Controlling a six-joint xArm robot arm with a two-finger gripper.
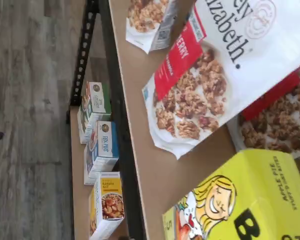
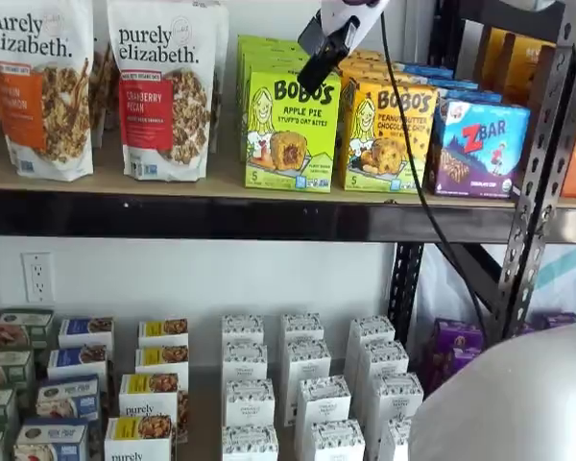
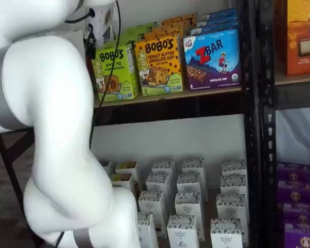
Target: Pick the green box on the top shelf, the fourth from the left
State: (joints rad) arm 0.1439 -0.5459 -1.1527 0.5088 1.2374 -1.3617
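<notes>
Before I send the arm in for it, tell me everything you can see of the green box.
The green box is lime-green cardboard printed "BOBO'S APPLE PIE", with a cartoon girl and a filled oat bite pictured. It stands upright at the front edge of the top shelf, facing out, with more green boxes behind it. A granola bag stands on one side and the yellow-orange box close on the other. The gripper hangs in front of its upper corner, not holding it.

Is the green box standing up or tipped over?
Standing up. In a shelf view the green box sits flat on the top shelf, front facing out, its print reading level.
</notes>
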